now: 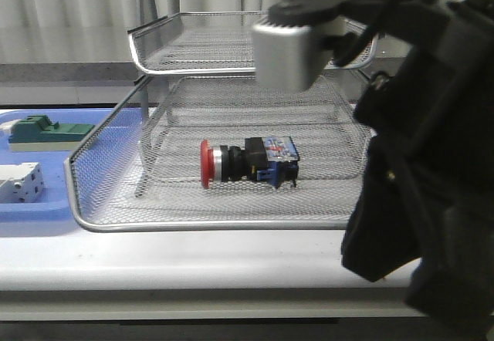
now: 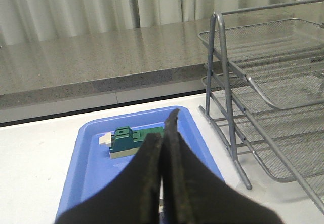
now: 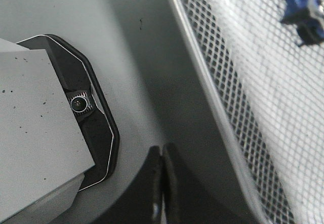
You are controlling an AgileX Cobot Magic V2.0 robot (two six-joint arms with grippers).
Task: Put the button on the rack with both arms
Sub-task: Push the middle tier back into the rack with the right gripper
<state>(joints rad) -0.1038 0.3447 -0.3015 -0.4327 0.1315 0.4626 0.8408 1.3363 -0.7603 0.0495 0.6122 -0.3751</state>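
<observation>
Lying on its side on the mesh of the lowest pulled-out tray of the rack [image 1: 231, 202], the button [image 1: 248, 162] points its red cap toward nine o'clock and its blue rear block toward three o'clock in the front view. Nothing touches it. The right arm [image 1: 417, 163] fills the three o'clock side of that view, dark and blurred. The right gripper [image 3: 161, 183] has its fingers pressed together, empty, over bare table just outside the tray rim. The left gripper [image 2: 162, 173] is likewise closed on nothing, above the blue tray [image 2: 91, 173], which holds a green block [image 2: 129, 140]. A white-grey component [image 1: 19, 183] sits at nine o'clock.
</observation>
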